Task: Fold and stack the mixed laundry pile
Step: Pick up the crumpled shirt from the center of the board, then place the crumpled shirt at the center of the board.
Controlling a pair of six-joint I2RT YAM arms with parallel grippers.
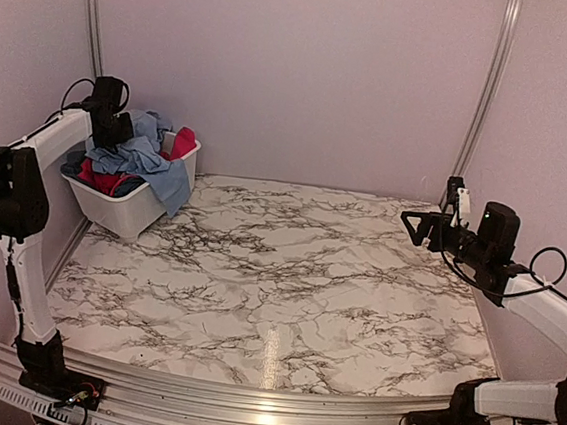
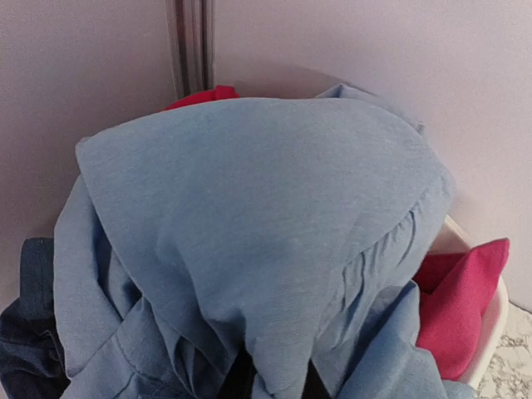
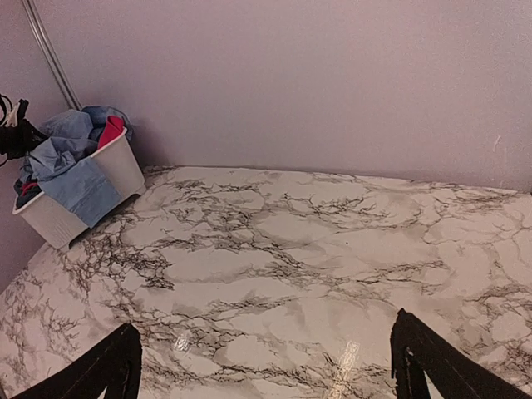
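The mixed laundry pile (image 1: 133, 161) fills a white basket (image 1: 123, 212) at the table's far left corner. On top lies a large light blue shirt (image 2: 266, 233), one flap hanging over the basket's front wall. Red pieces (image 2: 461, 307) and a dark blue one (image 2: 29, 332) show beneath it. My left gripper (image 1: 110, 134) is down in the pile. In the left wrist view a fold of the shirt runs between its dark fingers (image 2: 237, 384), pinched there. My right gripper (image 1: 415, 228) hovers open over the table's right side, nothing between its fingers (image 3: 116, 366).
The marble-patterned table (image 1: 287, 283) stretches between the two arms. Purple walls with metal rails (image 1: 486, 91) close in the back and sides. The basket's rim (image 2: 490, 332) stands against the left wall corner.
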